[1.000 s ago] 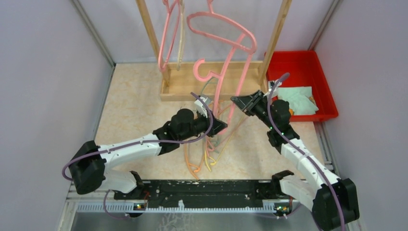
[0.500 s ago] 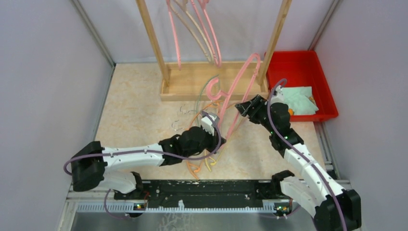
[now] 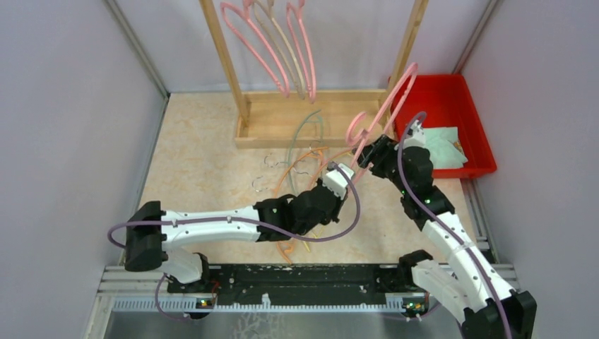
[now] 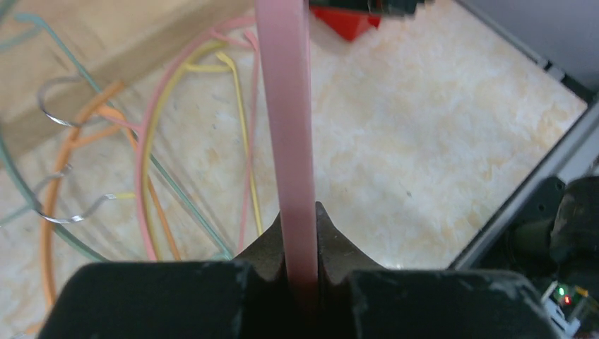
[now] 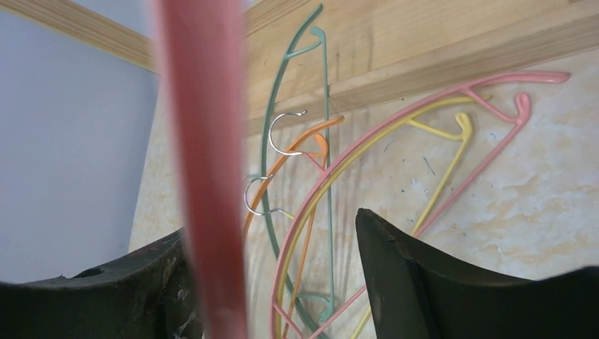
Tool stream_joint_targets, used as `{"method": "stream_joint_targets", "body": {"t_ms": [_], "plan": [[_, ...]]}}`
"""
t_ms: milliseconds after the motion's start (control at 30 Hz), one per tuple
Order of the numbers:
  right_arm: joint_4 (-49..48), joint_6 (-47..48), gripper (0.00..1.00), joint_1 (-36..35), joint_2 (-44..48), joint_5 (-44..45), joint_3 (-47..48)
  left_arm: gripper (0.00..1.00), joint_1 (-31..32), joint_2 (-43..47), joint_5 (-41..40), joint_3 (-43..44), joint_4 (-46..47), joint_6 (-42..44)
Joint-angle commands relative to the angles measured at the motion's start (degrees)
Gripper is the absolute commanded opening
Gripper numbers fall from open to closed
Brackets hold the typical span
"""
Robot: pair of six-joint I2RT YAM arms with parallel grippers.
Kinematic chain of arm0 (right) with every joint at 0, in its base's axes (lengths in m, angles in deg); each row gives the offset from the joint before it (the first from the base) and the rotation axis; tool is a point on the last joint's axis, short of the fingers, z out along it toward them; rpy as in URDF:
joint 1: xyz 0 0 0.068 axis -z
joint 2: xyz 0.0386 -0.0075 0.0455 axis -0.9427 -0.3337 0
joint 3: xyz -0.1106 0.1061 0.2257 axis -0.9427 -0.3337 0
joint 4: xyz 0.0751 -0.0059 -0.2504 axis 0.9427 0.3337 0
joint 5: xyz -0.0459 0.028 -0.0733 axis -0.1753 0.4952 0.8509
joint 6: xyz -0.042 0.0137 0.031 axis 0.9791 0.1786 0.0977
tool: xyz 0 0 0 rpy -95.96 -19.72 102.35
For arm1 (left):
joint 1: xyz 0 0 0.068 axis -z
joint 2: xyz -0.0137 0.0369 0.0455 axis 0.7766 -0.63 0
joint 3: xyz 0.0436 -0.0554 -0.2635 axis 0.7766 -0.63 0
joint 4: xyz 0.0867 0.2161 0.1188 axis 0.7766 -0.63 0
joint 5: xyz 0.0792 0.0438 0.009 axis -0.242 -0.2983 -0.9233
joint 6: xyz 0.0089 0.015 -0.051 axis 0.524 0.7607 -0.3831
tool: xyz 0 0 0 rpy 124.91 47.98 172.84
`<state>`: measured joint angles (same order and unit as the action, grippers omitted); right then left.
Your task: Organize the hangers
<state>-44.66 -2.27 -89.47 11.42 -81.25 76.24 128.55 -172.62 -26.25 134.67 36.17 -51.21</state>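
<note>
A thick pink hanger [image 3: 408, 74] slants from my left gripper [image 3: 347, 171] up toward the red bin. In the left wrist view the left gripper [image 4: 300, 215] is shut on the bar of this pink hanger [image 4: 285, 106]. My right gripper [image 3: 372, 150] stands open around the same hanger; in its wrist view the pink bar [image 5: 205, 176] runs close to the left finger of the right gripper [image 5: 275, 236], with a wide gap to the right finger. Several thin hangers [image 3: 305, 152] in green, orange, yellow and pink lie piled on the table. Pink and beige hangers [image 3: 282, 49] hang on the rack.
The wooden rack frame [image 3: 282, 132] stands at the back middle, its posts rising on both sides. A red bin [image 3: 482, 145] with a pale green cloth [image 3: 439, 146] sits at the back right, just beyond the right gripper. Walls close in left and right.
The right gripper has opened and let go of the thick pink hanger. The left arm has carried the hanger slightly to the right. The hangers on the rack have swung.
</note>
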Motion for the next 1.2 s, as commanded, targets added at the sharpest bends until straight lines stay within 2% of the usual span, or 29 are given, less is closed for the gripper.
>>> {"method": "stream_joint_targets", "body": {"t_ms": [0,267,400,567,767,1167], "plan": [[2.0,3.4,0.69,0.2,2.1,0.9,6.0,0.0,-2.8,0.5,-5.0,7.6,-1.9,7.2],[6.8,7.6,0.69,0.3,1.3,0.4,11.7,0.0,-13.2,-2.2,2.7,15.5,-5.9,10.2],[7.4,8.4,0.7,0.4,0.9,0.4,12.6,0.0,-17.4,-3.9,3.8,20.7,-8.3,12.2],[7.6,8.8,0.7,0.5,-0.5,-0.1,13.8,0.0,-20.5,-6.6,4.5,29.0,-12.1,15.3],[8.0,9.1,0.72,0.9,-2.8,-1.1,15.3,0.0,-23.3,-14.8,8.6,44.9,-22.7,16.0],[7.0,8.7,0.73,3.3,-1.9,-2.5,14.4,0.0,-29.4,-20.3,14.3,59.5,-32.0,13.4]]}}
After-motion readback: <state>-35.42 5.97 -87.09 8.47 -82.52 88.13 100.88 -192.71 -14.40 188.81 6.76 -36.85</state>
